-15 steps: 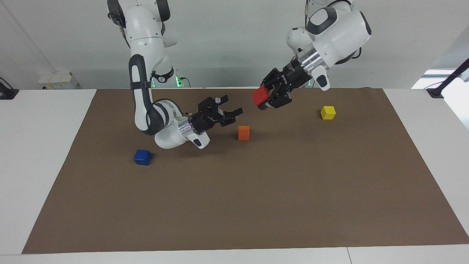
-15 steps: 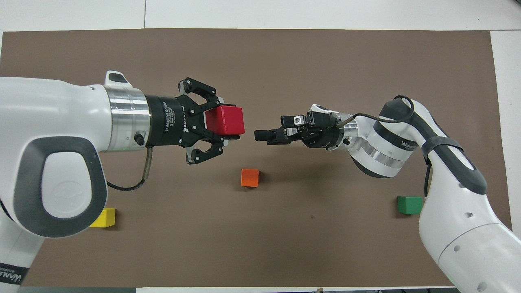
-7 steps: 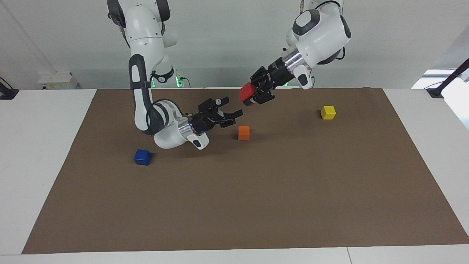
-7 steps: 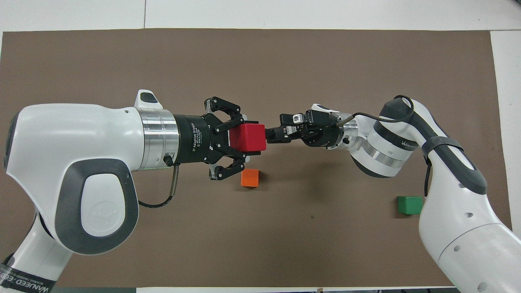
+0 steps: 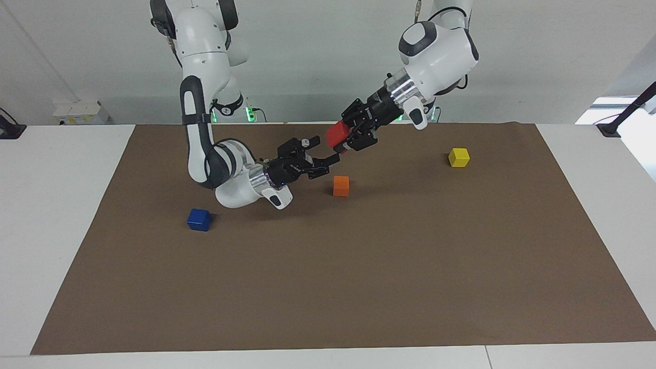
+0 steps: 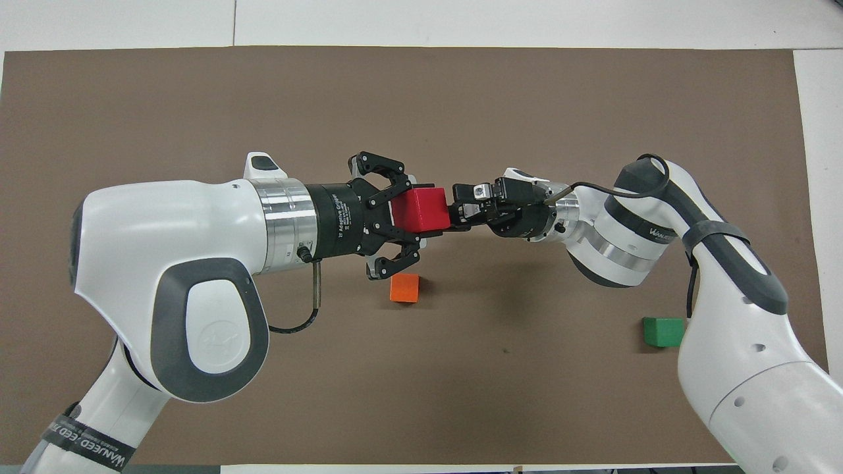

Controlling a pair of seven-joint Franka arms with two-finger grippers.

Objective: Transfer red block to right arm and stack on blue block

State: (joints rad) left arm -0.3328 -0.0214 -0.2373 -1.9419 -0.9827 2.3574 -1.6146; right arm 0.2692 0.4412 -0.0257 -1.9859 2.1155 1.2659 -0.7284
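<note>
Two grippers meet: left gripper (image 5: pixel 344 139) clamps tilted red block (image 5: pixel 336 135); right gripper (image 5: pixel 322 158) jaws wide.

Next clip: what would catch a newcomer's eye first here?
The small bright red cube, clamped in the left pincer in mid-air above the brown mat, right at the right pincer's open fingertips. Next, the small orange cube lying just under that meeting point.

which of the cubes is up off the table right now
The red block: it is held in the air by the left gripper, over the mat. The orange cube, yellow cube, blue block and green cube all rest on the mat.
</note>
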